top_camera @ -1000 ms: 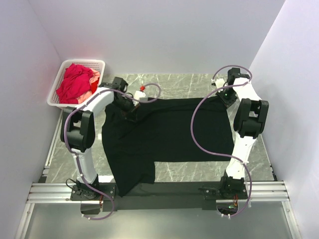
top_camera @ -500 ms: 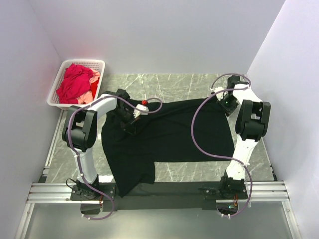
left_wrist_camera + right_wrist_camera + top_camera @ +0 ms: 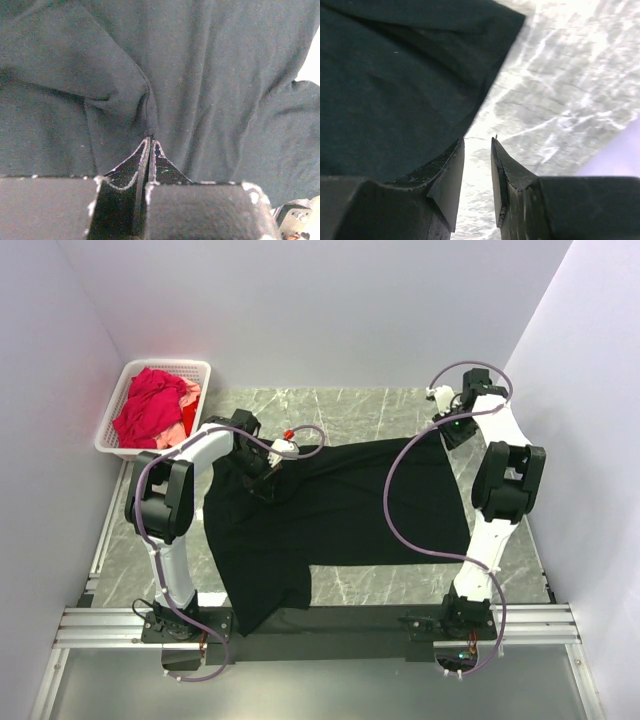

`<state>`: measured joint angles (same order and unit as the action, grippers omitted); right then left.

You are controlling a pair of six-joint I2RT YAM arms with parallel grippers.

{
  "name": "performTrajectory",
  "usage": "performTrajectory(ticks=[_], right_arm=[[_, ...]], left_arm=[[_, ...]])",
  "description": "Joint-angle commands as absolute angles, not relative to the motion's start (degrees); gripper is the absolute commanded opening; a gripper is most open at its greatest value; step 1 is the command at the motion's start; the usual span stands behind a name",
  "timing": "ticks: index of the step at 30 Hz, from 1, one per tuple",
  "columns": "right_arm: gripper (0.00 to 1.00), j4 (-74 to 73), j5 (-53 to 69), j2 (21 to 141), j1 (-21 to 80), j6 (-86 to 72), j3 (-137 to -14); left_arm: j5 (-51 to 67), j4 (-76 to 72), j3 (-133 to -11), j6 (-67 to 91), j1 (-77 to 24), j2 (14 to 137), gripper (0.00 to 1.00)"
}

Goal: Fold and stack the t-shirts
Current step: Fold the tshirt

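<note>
My left gripper [image 3: 151,140] pinches the black t-shirt [image 3: 350,505], lying unfolded; my right gripper [image 3: 477,142] gapes empty; crimson shirts [image 3: 148,408] wait in the basket [image 3: 170,365] at ten o'clock; nothing stacked

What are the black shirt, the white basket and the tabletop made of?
The black t-shirt looks like soft matte cloth: it creases and drapes. The basket seems plastic, with lattice walls. The tabletop looks like grey marble or a print of it: pale veins.

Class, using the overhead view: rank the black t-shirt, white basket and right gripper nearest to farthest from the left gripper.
1. black t-shirt, pinched in the left gripper.
2. white basket, back-left corner.
3. right gripper, far right.
</note>
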<state>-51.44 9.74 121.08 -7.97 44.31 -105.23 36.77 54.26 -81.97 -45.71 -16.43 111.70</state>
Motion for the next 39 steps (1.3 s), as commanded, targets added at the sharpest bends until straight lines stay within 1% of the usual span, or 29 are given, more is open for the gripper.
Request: performTrajectory(ticks=[1,6,7,8,18,21,23,24,26,27,28,35,36,37,38,39], right_arm=[[0.36,-53.0,11.3,120.9,-6.4,43.3,-106.7],[0.37,-51.9,9.9,122.3,-4.2,43.5,-105.9],[0.41,-51.4,9.1,122.4,-4.0,43.6,-105.8],[0.42,-50.9,8.8,122.9,-3.8,43.5,-105.7],[0.42,-51.6,6.2,126.0,-2.1,44.4,-107.1],[0.41,-51.5,5.7,126.1,-1.8,44.9,-106.6],[0.35,-51.7,5.5,126.0,-1.9,45.4,-106.3],[0.24,-51.8,5.4,126.0,-1.9,45.7,-106.3],[0.10,-52.3,5.4,125.8,-2.0,46.0,-106.1],[0.00,-52.2,5.4,125.5,-2.1,46.1,-105.9],[0.00,-52.3,5.5,124.8,-2.1,46.2,-105.8],[0.00,-50.1,6.2,119.4,-2.8,47.0,-101.8],[0.03,-49.9,6.3,119.0,-3.0,46.8,-101.7],[0.08,-49.6,6.4,118.8,-3.0,46.4,-102.2],[0.27,-49.3,6.3,119.4,-3.0,45.8,-103.5],[0.35,-49.6,6.5,119.4,-3.0,45.4,-103.5]], left_arm=[[38.0,54.1,-84.6,-45.2,-16.3,112.6,0.05],[38.0,54.8,-86.1,-44.9,-16.3,113.3,0.08],[38.0,54.8,-86.3,-44.9,-16.3,113.5,0.08],[38.1,54.7,-86.4,-44.8,-16.3,113.5,0.08],[37.9,54.9,-87.9,-44.4,-16.3,114.2,0.11],[38.1,54.9,-88.2,-44.2,-16.3,114.5,0.13],[38.2,54.8,-88.3,-44.1,-16.3,114.5,0.13],[38.2,54.9,-88.6,-44.2,-16.3,114.6,0.12],[38.1,54.9,-88.7,-44.2,-16.3,114.7,0.10],[38.0,55.0,-88.7,-44.2,-16.3,114.6,0.09],[38.0,54.8,-88.7,-44.2,-16.3,114.3,0.08],[38.2,54.8,-88.7,-44.3,-16.3,113.6,0.05],[38.3,54.8,-88.8,-44.3,-16.3,113.6,0.04],[38.3,55.0,-88.9,-44.3,-16.3,113.9,0.04],[38.3,55.1,-89.0,-44.3,-16.3,114.0,0.04],[38.3,55.2,-89.0,-44.5,-16.3,114.0,0.04]])
